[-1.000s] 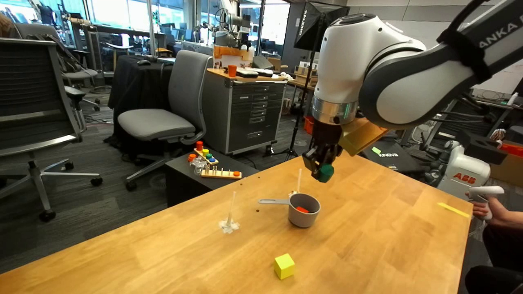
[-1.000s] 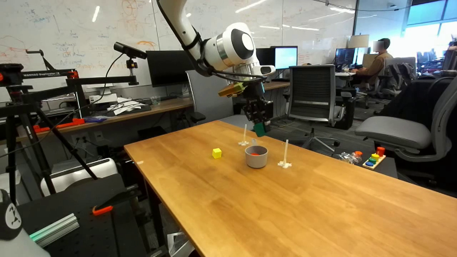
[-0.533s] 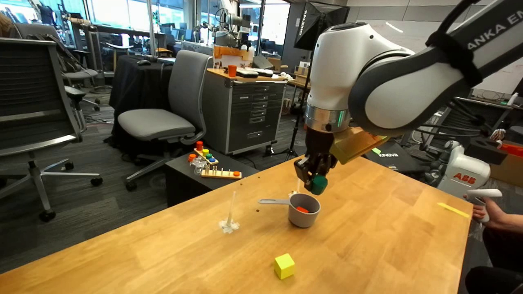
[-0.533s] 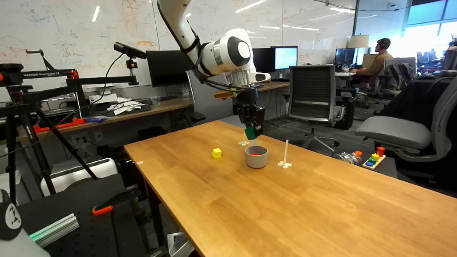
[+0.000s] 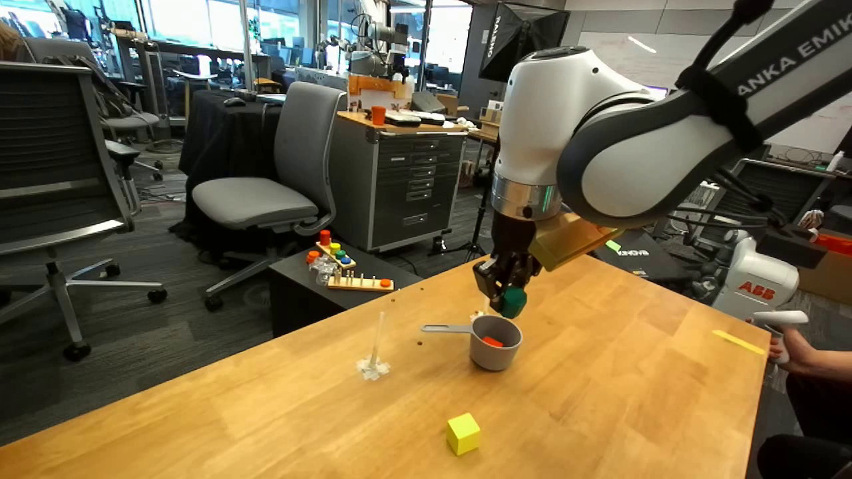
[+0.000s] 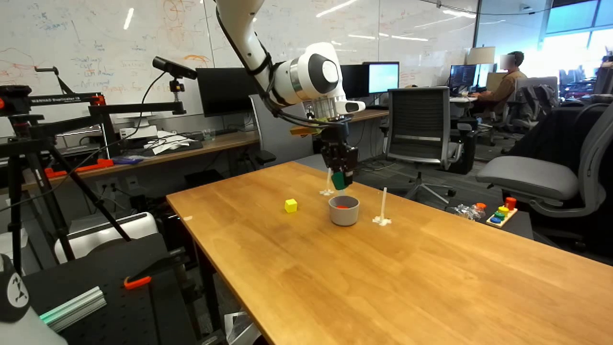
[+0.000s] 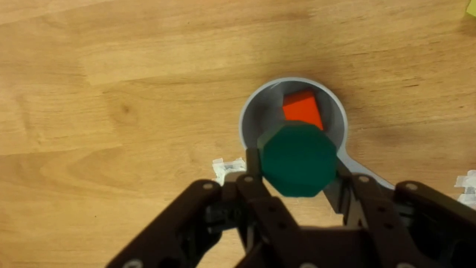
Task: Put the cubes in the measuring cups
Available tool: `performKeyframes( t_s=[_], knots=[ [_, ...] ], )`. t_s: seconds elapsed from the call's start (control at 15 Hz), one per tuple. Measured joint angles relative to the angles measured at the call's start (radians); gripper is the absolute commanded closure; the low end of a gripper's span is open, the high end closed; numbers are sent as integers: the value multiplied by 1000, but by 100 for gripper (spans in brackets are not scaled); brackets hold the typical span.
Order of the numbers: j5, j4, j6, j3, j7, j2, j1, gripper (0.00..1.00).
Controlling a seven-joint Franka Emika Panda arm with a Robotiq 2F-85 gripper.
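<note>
My gripper [image 5: 500,287] is shut on a green block [image 7: 299,160] with an eight-sided face, its sides pressed by both fingers. It hangs just above the grey measuring cup [image 5: 491,358], toward the handle side, and in the wrist view it hides part of the cup's rim [image 7: 260,108]. Inside the cup lies a red cube [image 7: 302,108], visible in both exterior views too. A yellow cube [image 5: 463,434] sits on the table apart from the cup; the wrist view catches only a corner of this yellow cube [image 7: 472,7]. The cup's handle [image 5: 447,328] lies level, pointing off to one side of the yellow cube.
Two thin white sticks stand upright on the wooden table [image 6: 306,258]: one stick [image 6: 383,203] beside the cup, another stick [image 6: 328,181] behind it near the gripper. White tape [image 7: 227,167] holds their bases. A person's hand with a controller [image 5: 780,318] is beyond the table edge.
With the green block in its grip, my gripper has come down and across toward the cup, and its motion over the last half second is small. The cup, red cube and yellow cube stay put.
</note>
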Motion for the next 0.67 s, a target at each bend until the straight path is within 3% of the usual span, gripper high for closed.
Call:
performKeyframes(
  t_s=[0.2, 0.27, 0.67],
  knots=[
    [0, 13, 0, -7, 0, 15, 0, 3],
    [0, 16, 0, -9, 0, 19, 0, 0],
    [0, 15, -2, -20, 0, 25, -3, 0]
  ],
)
